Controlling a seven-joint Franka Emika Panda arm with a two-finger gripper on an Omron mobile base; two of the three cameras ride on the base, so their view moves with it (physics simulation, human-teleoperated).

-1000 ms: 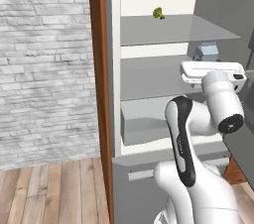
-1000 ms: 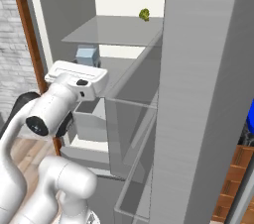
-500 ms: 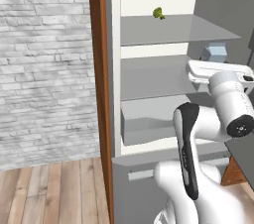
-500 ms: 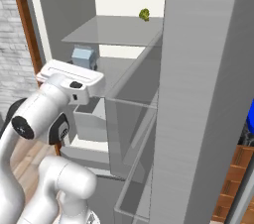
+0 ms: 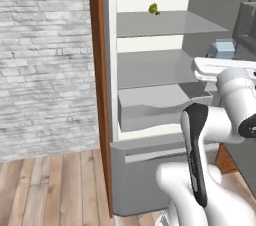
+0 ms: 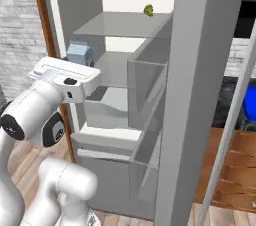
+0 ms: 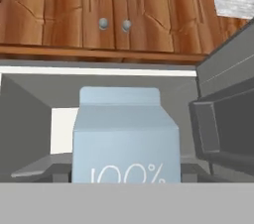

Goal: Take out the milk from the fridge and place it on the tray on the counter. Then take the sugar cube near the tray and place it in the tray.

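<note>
The milk [image 7: 126, 139], a pale blue-grey carton with a gabled top, stands upright and close at the middle of the hand view. It also shows just above the white hand as the carton [image 5: 222, 48] [image 6: 80, 52], in the air in front of the fridge. My gripper [image 5: 220, 59] [image 6: 75, 64] is shut on the milk, and the carton hides its fingertips. A strip of the blue tray [image 6: 249, 102] lies on the black counter [image 6: 227, 101] at the far right. The sugar cube is out of view.
The fridge door [image 6: 200, 95] stands open with its clear bins, close on the arm's right. A small green item [image 5: 154, 8] [image 6: 148, 10] sits on the top shelf. A grey drawer [image 5: 150, 110] lies below the hand. Brown wooden cabinets [image 7: 99, 10] show behind the milk.
The hand has drawn back from the shelf with the milk in it, rightward in the left base view and leftward in the right base view. The whole picture has shifted slightly.
</note>
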